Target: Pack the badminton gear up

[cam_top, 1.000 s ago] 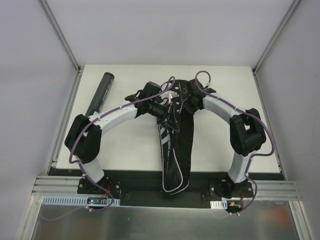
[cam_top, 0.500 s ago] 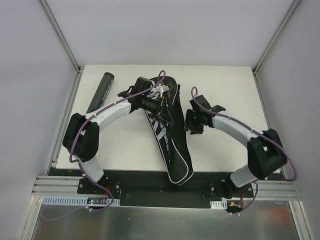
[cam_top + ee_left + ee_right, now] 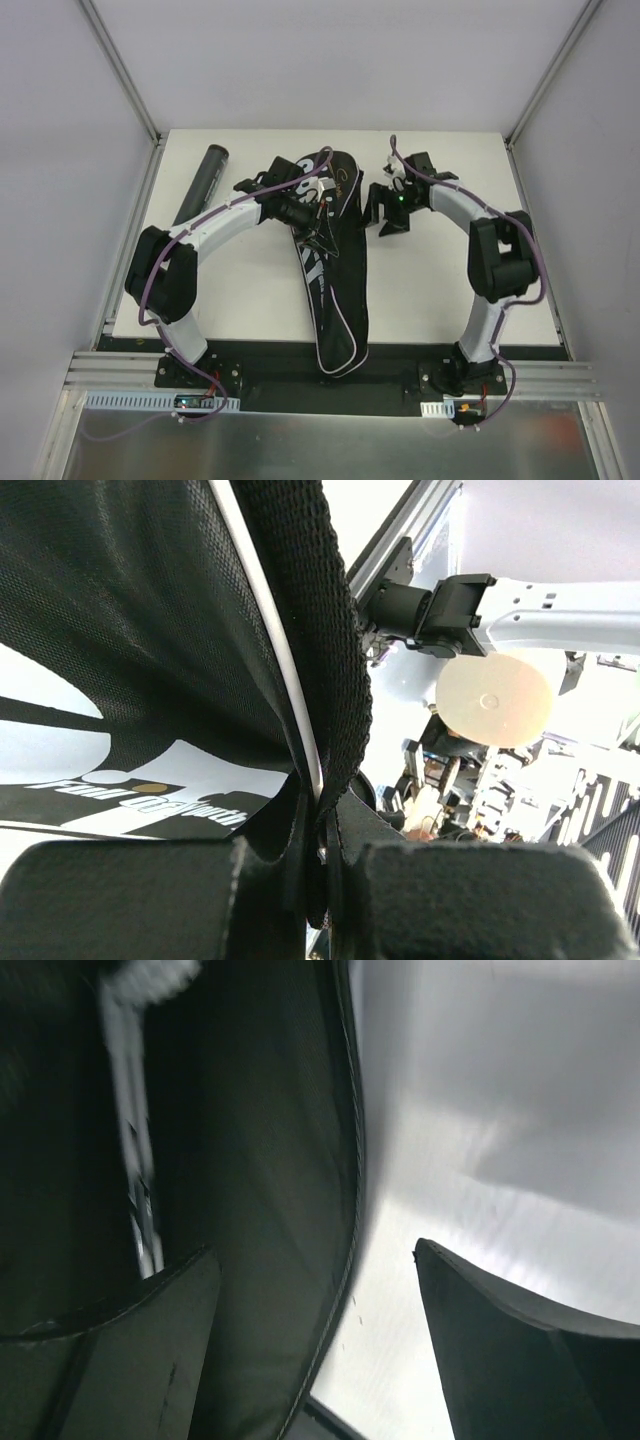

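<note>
The long black bag with white lettering lies lengthwise down the middle of the table, its wide end at the back. My left gripper is shut on the bag's webbing strap and white-piped edge near that wide end. My right gripper hovers open just right of the bag's upper part. In the right wrist view the bag's piped edge runs between the spread fingers, which touch nothing. The black tube lies at the back left.
The bag's narrow end hangs over the table's near edge, between the arm bases. Grey walls with metal rails close in the table on the left, right and back. The right arm shows in the left wrist view.
My right gripper has let go of the bag's top and opened, and turned beside the bag. The left gripper kept its grip while the bag shifted left.
</note>
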You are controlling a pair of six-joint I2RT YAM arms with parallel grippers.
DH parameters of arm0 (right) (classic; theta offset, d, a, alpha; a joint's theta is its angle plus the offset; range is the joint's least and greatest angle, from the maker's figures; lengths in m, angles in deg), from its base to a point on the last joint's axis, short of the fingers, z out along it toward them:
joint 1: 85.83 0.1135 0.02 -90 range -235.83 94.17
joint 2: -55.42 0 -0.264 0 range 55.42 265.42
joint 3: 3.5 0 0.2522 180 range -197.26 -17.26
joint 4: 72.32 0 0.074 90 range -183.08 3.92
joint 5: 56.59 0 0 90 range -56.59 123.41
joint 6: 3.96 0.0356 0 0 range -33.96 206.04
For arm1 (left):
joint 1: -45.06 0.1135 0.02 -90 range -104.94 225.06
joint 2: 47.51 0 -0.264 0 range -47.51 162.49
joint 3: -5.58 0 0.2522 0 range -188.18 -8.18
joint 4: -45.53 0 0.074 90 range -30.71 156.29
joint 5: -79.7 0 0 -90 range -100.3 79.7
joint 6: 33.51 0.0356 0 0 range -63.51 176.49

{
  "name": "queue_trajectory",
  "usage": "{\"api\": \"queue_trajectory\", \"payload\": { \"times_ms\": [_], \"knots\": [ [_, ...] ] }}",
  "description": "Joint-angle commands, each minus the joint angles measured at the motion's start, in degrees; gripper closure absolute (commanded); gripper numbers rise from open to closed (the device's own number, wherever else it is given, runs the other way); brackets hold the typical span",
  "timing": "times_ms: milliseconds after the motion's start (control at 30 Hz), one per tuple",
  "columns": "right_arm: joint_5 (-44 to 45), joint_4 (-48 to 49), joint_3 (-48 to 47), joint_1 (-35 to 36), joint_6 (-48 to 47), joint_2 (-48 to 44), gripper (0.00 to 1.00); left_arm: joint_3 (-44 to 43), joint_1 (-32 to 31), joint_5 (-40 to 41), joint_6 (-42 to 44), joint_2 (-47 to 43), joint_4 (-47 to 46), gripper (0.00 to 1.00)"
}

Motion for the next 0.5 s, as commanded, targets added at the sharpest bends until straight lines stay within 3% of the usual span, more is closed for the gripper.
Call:
{"api": "queue_trajectory", "payload": {
  "times_ms": [0,167,267,300,367,467],
  "knots": [
    [-9.1,2.5,-11.3,-0.2,-2.6,10.5,0.2,-3.5,-0.2,-2.1,4.2,-3.0,4.1,1.0],
    [-8.7,11.0,-12.3,-0.1,2.6,15.5,0.27,-4.5,-0.4,-1.7,5.6,-3.7,5.2,1.0],
    [-9.0,16.4,-11.9,-0.1,5.9,16.5,0.38,-5.2,-0.3,-1.1,6.8,-3.6,6.6,1.0],
    [-9.6,17.6,-12.2,-0.1,6.6,16.6,0.5,-5.2,-0.4,-0.9,7.1,-3.7,7.1,1.0],
    [-10.7,18.6,-12.4,-0.1,9.2,16.0,0.63,-5.2,-0.4,0.8,8.3,-3.7,8.7,1.0],
    [-11.0,21.5,-9.4,0.1,15.0,10.8,0.94,-5.2,-0.4,3.2,10.2,-3.5,10.3,0.99]
  ]
}}
